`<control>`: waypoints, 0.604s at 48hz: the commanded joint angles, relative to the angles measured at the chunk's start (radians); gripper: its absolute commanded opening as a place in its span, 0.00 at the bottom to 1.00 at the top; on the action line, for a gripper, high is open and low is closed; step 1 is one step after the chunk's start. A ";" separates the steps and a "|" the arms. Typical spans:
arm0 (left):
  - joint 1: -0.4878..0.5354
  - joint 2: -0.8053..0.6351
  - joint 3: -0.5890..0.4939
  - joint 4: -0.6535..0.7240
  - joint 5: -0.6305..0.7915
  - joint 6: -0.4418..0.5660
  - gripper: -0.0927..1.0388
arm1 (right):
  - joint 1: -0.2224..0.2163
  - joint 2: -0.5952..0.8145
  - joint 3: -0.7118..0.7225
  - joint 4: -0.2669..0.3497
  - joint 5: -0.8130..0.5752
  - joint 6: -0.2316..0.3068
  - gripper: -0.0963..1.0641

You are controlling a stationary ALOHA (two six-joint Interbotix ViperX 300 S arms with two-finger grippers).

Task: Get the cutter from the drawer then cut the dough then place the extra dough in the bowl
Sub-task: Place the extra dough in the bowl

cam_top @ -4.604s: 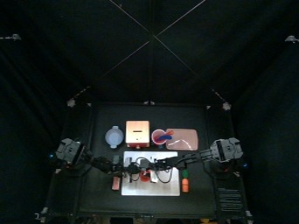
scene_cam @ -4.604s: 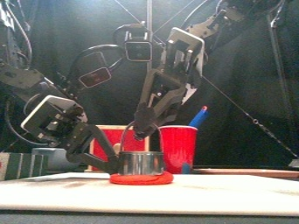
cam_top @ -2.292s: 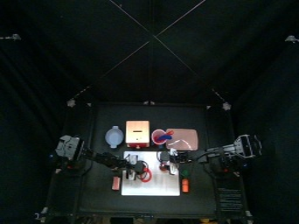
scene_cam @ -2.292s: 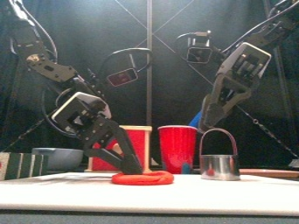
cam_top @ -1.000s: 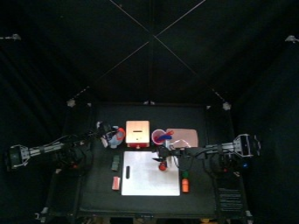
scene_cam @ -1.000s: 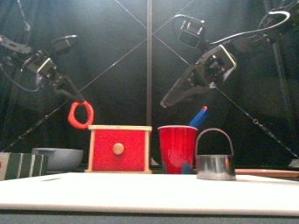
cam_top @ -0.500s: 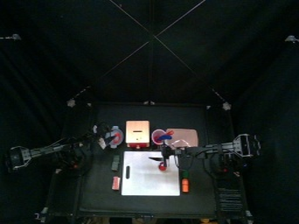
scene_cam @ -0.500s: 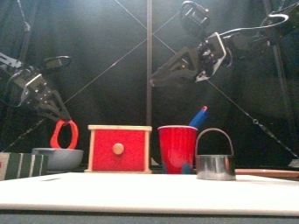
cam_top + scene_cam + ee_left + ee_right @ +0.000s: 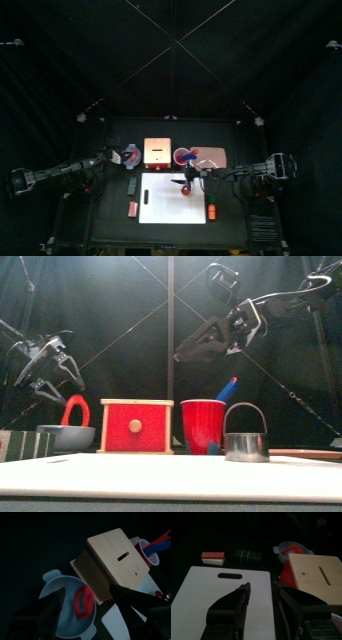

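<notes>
Top view: the bowl (image 9: 130, 156) sits toward the table's left edge, with the left claw (image 9: 114, 158) beside it. Front view: the dough ring (image 9: 74, 412) leans inside the bowl, and the cutter (image 9: 247, 437) stands on the board (image 9: 160, 472). Wrist views: the left claw is released over the bowl, and the right claw (image 9: 261, 586) is released above the board.

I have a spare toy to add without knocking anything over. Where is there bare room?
Most of the white cutting board is bare, forward of the cutter toward its back right. It is crowded behind the board, where the bowl, wooden box, red cup and pink tray form a row.
</notes>
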 commanded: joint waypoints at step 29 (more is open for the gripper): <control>-0.543 -0.021 0.026 0.624 -0.572 -0.003 0.93 | 0.000 -0.038 0.008 0.000 -0.138 0.000 0.77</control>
